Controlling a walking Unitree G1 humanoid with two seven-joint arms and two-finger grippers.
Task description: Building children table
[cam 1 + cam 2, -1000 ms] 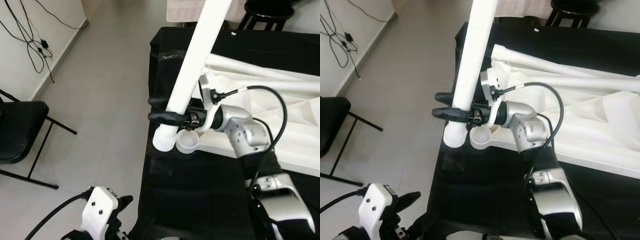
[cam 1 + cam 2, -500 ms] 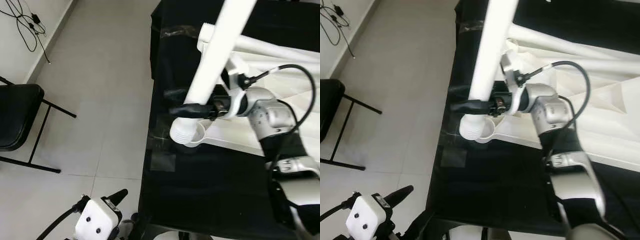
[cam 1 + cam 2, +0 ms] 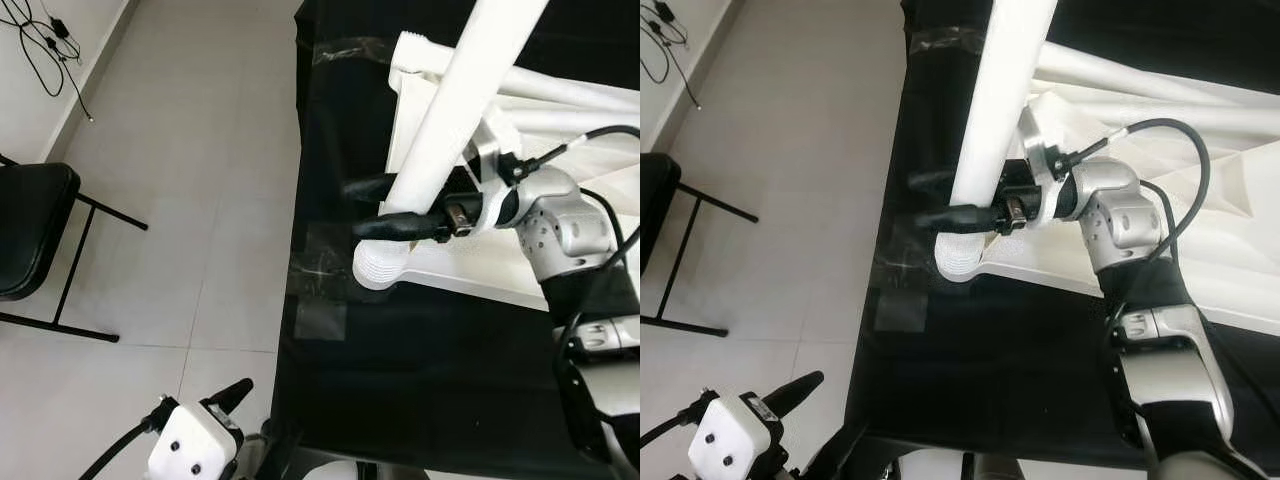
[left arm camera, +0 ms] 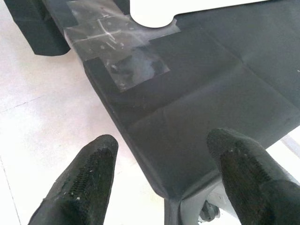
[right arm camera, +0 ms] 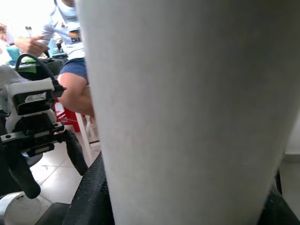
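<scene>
A long white table leg [image 3: 470,90] stands tilted, its ribbed lower end [image 3: 380,268] resting on the corner of the white tabletop [image 3: 470,285], which lies on a black-covered table [image 3: 400,400]. My right gripper [image 3: 358,208] is shut on the leg just above that end, one black finger on each side. In the right wrist view the leg [image 5: 187,117] sits close between the fingers. More white legs [image 3: 570,92] lie across the tabletop. My left gripper [image 4: 161,154] hangs open low beside the table's near corner, holding nothing.
A black folding chair [image 3: 30,240] stands on the tiled floor to the left, with cables [image 3: 40,50] by the wall. A patch of clear tape [image 3: 322,320] is stuck to the black cloth. A seated person [image 5: 70,79] appears behind the leg.
The leg's lower end has shifted from beside the corner socket onto it, so the socket cup is now covered. The camera has also moved.
</scene>
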